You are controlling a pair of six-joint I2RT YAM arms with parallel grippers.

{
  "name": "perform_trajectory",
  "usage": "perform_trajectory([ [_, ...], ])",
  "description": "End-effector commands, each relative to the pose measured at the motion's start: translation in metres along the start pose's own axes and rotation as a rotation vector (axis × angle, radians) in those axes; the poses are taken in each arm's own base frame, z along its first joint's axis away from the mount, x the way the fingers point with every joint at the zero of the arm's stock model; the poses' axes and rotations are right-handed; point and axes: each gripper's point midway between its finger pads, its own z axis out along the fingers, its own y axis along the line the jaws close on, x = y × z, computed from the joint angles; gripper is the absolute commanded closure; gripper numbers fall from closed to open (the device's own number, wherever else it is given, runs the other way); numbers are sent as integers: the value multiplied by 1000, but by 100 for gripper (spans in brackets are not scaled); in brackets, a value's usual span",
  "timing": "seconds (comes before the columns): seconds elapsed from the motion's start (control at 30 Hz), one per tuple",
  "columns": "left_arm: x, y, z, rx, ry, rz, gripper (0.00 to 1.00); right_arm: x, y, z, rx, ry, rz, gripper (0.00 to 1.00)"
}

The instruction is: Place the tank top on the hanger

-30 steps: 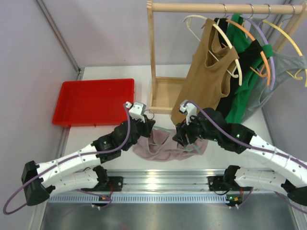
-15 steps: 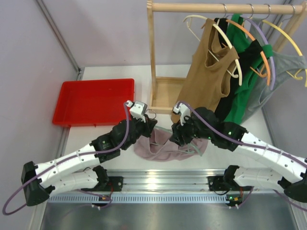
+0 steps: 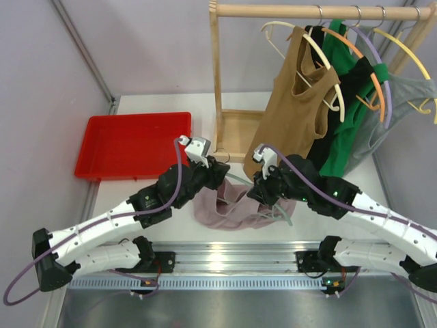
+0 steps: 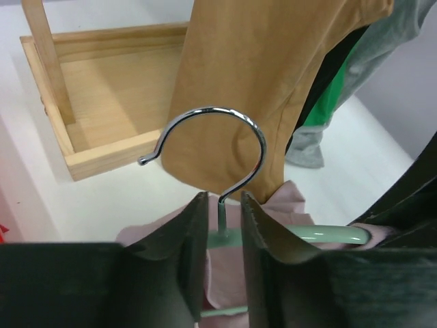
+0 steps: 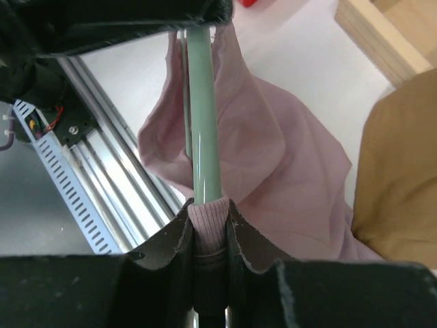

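The pale mauve tank top lies bunched on the table between my two arms, with the mint-green hanger threaded through it. In the left wrist view my left gripper stands open around the hanger's neck, a small gap on each side. The silver hook rises just above the jaws. My right gripper is shut on the tank top's ribbed strap, pinched over the hanger arm. The fabric drapes to the right of that arm.
A wooden rack with a box base stands just behind. A tan tank top, green and grey garments hang on other hangers. A red tray sits at the left. An aluminium rail runs along the near edge.
My left gripper has let go of the hanger's neck and opened a little. My right gripper has closed on the strap and hanger arm. The hanger and top shifted slightly.
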Motion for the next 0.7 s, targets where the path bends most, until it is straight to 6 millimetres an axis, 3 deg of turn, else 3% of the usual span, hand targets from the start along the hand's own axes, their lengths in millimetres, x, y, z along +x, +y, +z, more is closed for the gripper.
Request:
perform_trajectory([
  [0.0,-49,-16,-8,34,-108,-44,67,-38,-8,-26,69,-142,31,100],
  [0.07,-58,-16,-10,27,-128,-49,62,-42,-8,-34,77,-152,32,100],
  [0.27,-75,-6,-14,-45,-161,-56,62,-47,-8,-44,87,-165,29,100],
  [0.47,-55,13,-16,-140,-106,-70,63,-58,-10,-61,108,-207,37,100],
  [0.67,-37,10,-17,-89,-70,-65,60,-65,-7,-70,94,-222,26,100],
])
